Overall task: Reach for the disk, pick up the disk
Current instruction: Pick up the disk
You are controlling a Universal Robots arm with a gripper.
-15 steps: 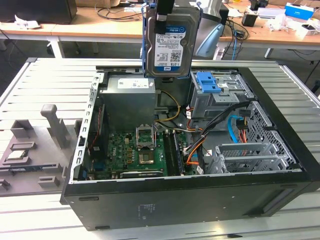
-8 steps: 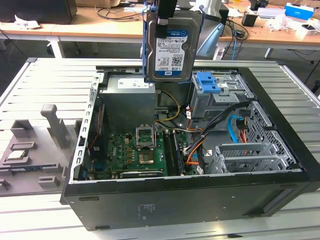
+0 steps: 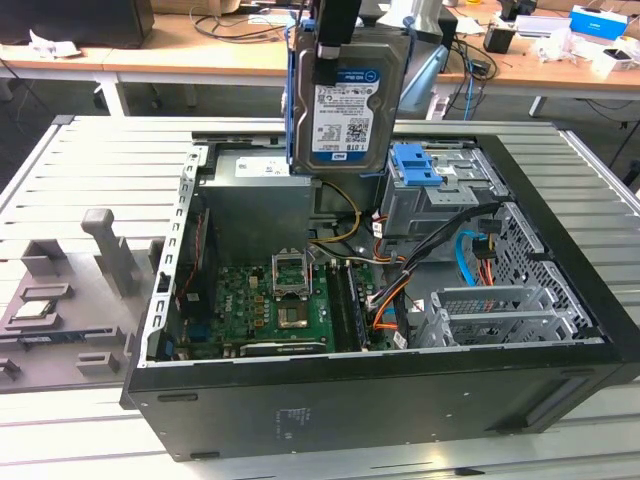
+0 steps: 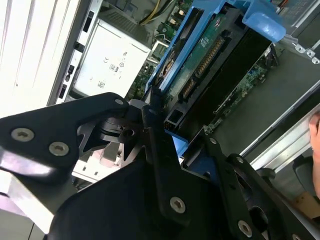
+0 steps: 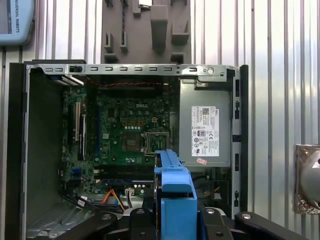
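Note:
The disk (image 3: 345,110) hangs upright above the open computer case, its white-and-blue label facing the exterior view and a blue bracket along its edges. My gripper (image 3: 335,45) comes down from above and is shut on the disk's upper end. In the second wrist view the disk (image 4: 210,55) shows its green circuit-board side inside the blue bracket, clamped between the black fingers (image 4: 152,125) of the gripper (image 4: 175,132). In the first wrist view the disk's blue bracket (image 5: 175,190) stands edge-on between the gripper's (image 5: 175,220) black links, over the case's inside.
The black computer case (image 3: 350,395) lies open below, with motherboard (image 3: 280,300), power supply (image 3: 255,170), orange and blue cables, and a silver drive cage topped by a blue latch (image 3: 415,165). A grey fixture (image 3: 100,260) holding a small square chip (image 3: 35,310) stands at the exterior view's left.

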